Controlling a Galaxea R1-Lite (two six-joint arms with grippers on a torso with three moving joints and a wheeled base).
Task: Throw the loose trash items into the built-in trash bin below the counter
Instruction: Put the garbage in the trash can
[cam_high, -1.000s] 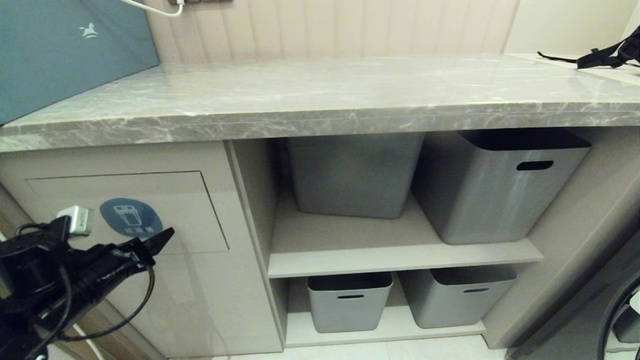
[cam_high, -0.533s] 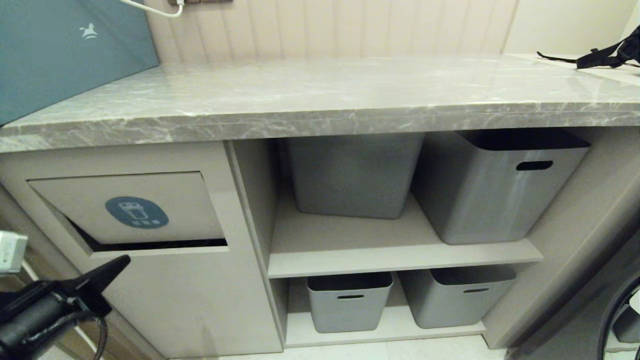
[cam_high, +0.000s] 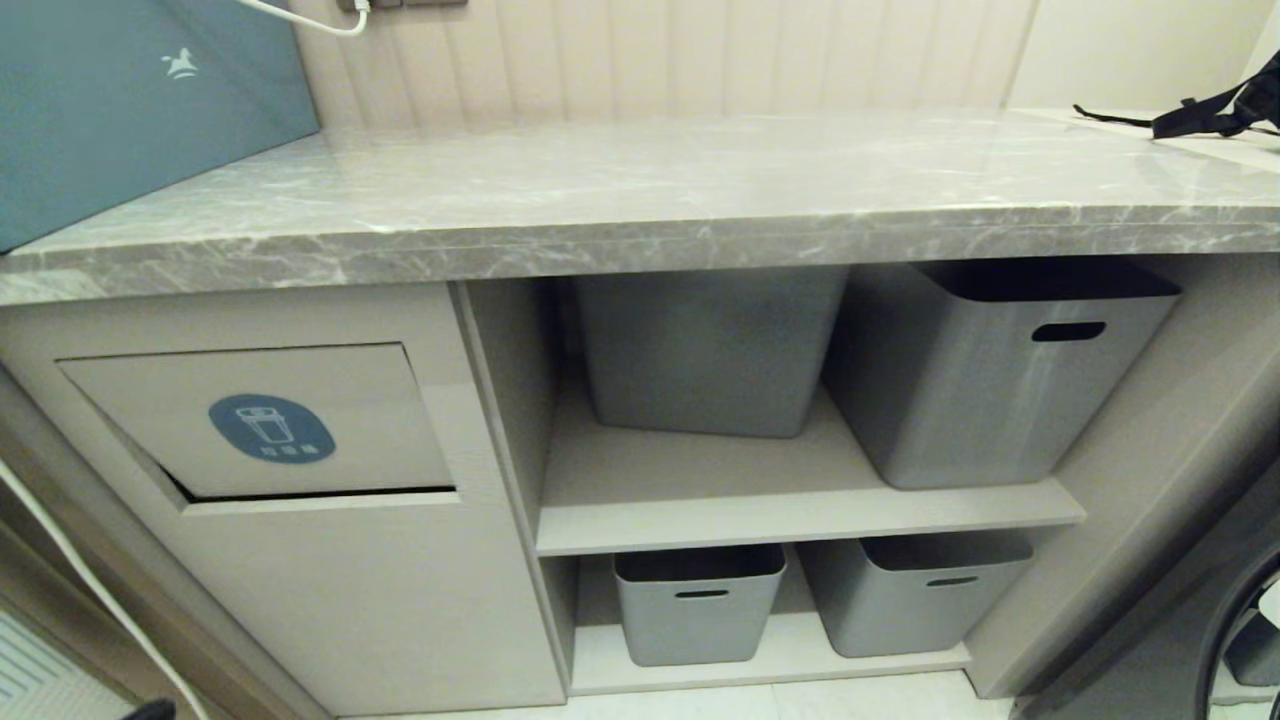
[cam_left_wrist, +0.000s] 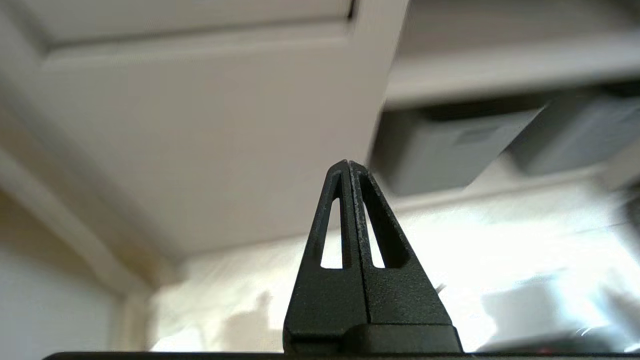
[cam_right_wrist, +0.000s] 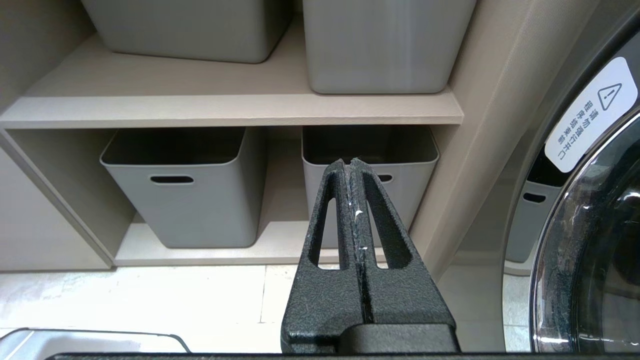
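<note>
Plainly, no scrap of trash shows anywhere: the grey marble counter (cam_high: 640, 190) carries only the teal-blue box (cam_high: 130, 110) at its far left and a black backpack strap (cam_high: 1200, 115) at its far right. Whatever loose trash there was is either inside the bin or out of sight, and that cannot be told from here.

Furthest left, the left gripper (cam_left_wrist: 348, 167) sits low beside the cabinet front, jaws pressed flat together with nothing between them. It is out of the head view. Just to its right in the scene, the built-in trash bin (cam_high: 265, 425) has its flap tilted a little, leaving a dark slit along the lower edge under the blue sticker (cam_high: 272, 428). The risk here is that a scrap has lodged on the flap's lip instead of dropping through, holding it ajar; a light wrapper could then slide back out onto the floor.

Further right stand the open shelves with grey tubs (cam_high: 990, 370). The right gripper (cam_right_wrist: 352, 165) points at the lower pair of tubs (cam_right_wrist: 182, 187), jaws closed and empty, close to the round glass door (cam_right_wrist: 585, 240) of a machine. Should the base turn to search for leftover trash, that arm could clip the door or the shelf edge.
</note>
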